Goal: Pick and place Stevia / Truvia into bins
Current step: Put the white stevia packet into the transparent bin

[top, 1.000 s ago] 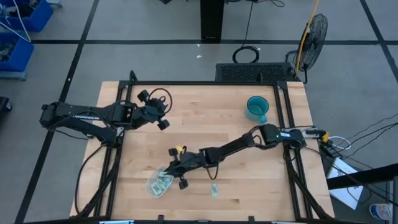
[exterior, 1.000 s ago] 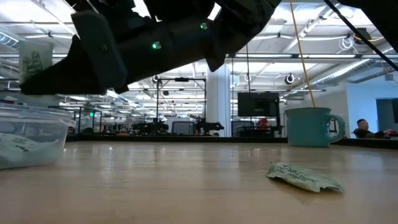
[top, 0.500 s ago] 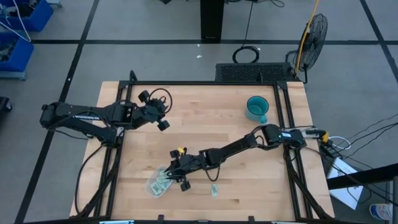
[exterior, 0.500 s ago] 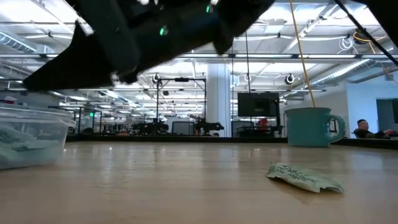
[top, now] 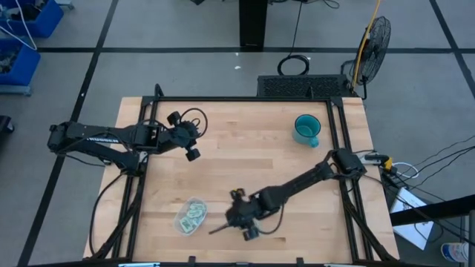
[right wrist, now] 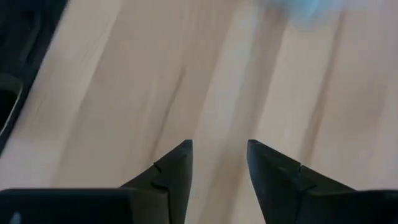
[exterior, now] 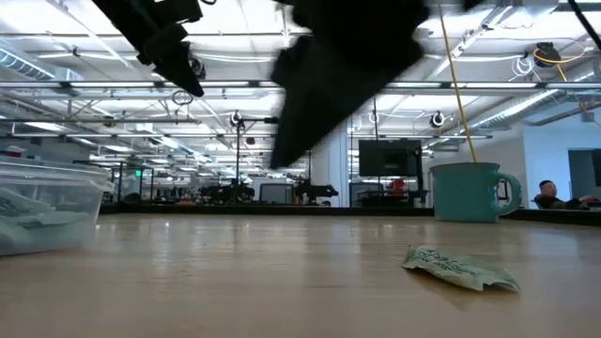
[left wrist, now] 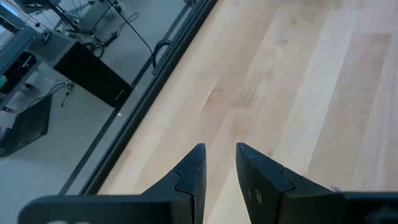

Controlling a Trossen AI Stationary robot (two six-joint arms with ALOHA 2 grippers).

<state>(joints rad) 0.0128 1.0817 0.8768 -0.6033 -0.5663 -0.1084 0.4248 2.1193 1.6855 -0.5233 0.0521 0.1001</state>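
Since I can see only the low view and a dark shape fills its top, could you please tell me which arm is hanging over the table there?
Observer: That is the right gripper, close beside the shallow see-through plastic tub, on the tub's right.
Operator: Thank you. Are its fingers open?
Observer: Yes. In its wrist view the two dark fingers stand apart, with only bare wood between them.
Operator: And where is the left arm?
Observer: The left gripper waits over the left part of the table, well away from the tub and from the crumpled pale green paper sachet.
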